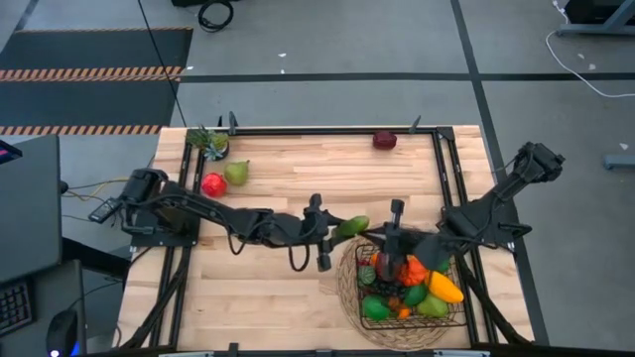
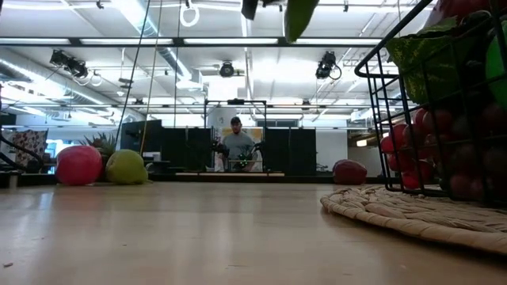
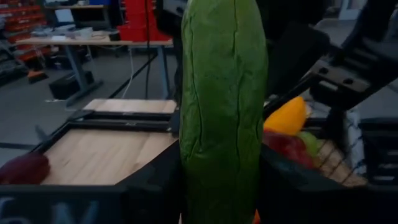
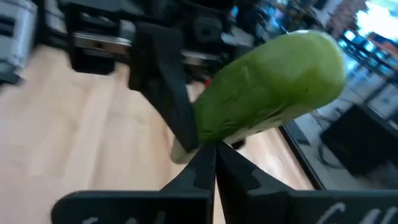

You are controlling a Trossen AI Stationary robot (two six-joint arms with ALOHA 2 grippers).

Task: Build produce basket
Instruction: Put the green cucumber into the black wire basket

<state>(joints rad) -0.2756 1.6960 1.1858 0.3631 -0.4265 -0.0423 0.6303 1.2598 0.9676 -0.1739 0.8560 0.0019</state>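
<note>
Left claw (image 1: 332,236) pinches the cucumber (image 1: 351,226) above the surface beside the basket (image 1: 369,319); carry it over the rim, lower it onto the produce (image 1: 425,288). Right claw (image 1: 396,210) hovers there, pressed together.

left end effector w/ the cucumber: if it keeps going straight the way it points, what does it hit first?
Probably the right end effector: the left end effector points across the table at it, cucumber leading. The right end effector hangs shut just past the cucumber's tip, so it likely comes first; depth unclear.
</note>
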